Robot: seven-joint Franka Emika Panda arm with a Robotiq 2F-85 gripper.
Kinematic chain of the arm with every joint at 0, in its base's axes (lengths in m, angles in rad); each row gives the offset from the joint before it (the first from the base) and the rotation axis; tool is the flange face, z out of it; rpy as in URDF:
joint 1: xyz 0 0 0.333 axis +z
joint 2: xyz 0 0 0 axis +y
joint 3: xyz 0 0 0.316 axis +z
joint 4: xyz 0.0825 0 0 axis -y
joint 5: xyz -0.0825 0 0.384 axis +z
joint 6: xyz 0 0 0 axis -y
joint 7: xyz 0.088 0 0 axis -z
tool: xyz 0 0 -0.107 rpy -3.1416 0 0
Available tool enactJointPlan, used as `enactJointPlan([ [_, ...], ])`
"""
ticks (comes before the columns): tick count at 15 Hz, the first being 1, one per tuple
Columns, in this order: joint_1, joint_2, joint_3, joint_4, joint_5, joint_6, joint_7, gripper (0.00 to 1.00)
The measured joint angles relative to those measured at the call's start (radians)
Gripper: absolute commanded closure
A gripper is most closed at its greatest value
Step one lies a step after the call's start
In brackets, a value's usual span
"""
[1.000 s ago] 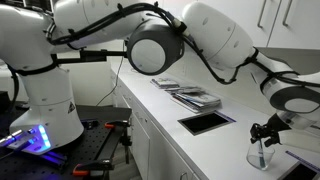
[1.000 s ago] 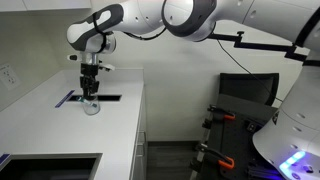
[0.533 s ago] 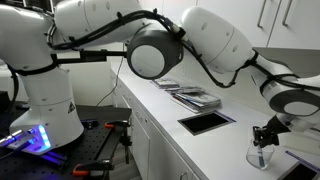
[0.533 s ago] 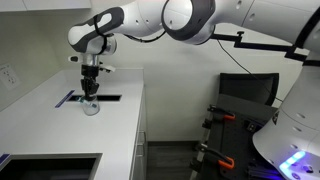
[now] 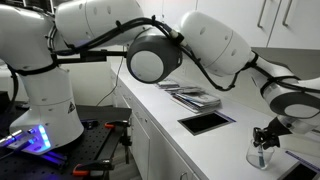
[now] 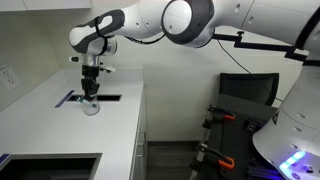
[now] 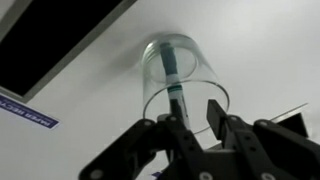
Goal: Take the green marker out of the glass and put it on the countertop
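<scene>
The clear glass (image 7: 182,72) stands upright on the white countertop (image 7: 262,45), next to the dark rectangular cutout (image 7: 48,40). The green marker (image 7: 174,86) leans inside it, with its top near the rim. My gripper (image 7: 190,112) hangs straight over the glass, jaws open. One fingertip is beside the marker's top and the other is at the rim, with a gap still showing. Both exterior views show the gripper (image 5: 264,134) (image 6: 90,88) just above the glass (image 5: 258,155) (image 6: 90,106).
A stack of light papers (image 5: 190,96) lies farther along the countertop (image 5: 160,108). The cutout (image 5: 205,122) is close to the glass. A blue-printed label (image 7: 24,108) lies on the counter nearby. A second cutout (image 6: 50,165) is set in at the near end. The counter edge runs beside the glass.
The arm's elbow has shifted slightly. The gripper stays over the glass, perhaps a touch lower. The glass and marker have not moved.
</scene>
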Motion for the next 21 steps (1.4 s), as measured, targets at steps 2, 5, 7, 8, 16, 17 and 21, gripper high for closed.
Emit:
enactJointPlan([
  [2,0.000,0.006,0.000,0.009,0.000,0.000,0.000,0.57],
  [5,0.002,0.016,0.000,0.025,0.000,0.000,0.000,0.54],
  [7,0.006,0.023,0.001,0.035,0.000,0.001,0.000,0.51],
  [8,0.008,0.028,0.001,0.042,0.000,0.002,0.001,0.52],
  [16,0.021,0.055,0.002,0.072,0.000,0.006,0.016,1.00],
  [17,0.021,0.058,0.002,0.076,0.001,0.008,0.016,0.95],
  [21,0.016,0.060,0.004,0.093,0.004,0.028,0.016,0.95],
])
